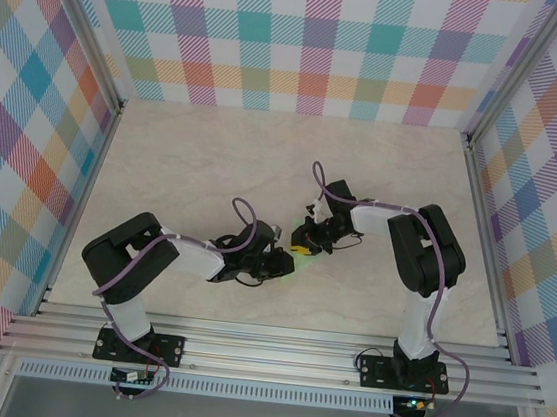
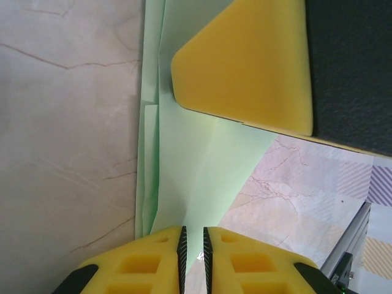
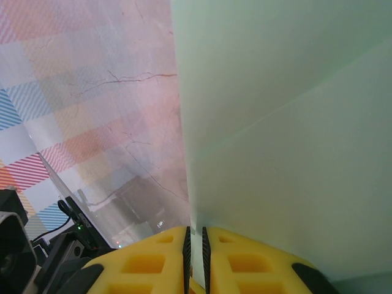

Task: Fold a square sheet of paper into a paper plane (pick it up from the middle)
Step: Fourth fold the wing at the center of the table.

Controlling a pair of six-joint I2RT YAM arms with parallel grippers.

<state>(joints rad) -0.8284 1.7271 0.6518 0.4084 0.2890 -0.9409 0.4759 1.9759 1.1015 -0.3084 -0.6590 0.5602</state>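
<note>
The pale mint-green sheet of paper (image 2: 190, 153) is folded into stacked layers with long creases, and both grippers are slightly open around it just above the table near the middle. My left gripper (image 2: 193, 251) is slightly open at its narrow lower edge, the paper between the black pads. One yellow finger (image 2: 245, 67) of the right gripper presses on the paper's far end. In the right wrist view the paper (image 3: 282, 122) rises as a broad folded panel, and my right gripper (image 3: 195, 245) is slightly open at its edge. From above, the left gripper (image 1: 288, 260) and right gripper (image 1: 305, 242) meet over a sliver of green paper (image 1: 304, 264).
The marble-look table (image 1: 213, 161) is walled by plaid panels (image 1: 25, 139) on three sides. Aluminium rails (image 1: 272, 354) run along the near edge by the arm bases. Bare tabletop stretches behind and to both sides of the grippers.
</note>
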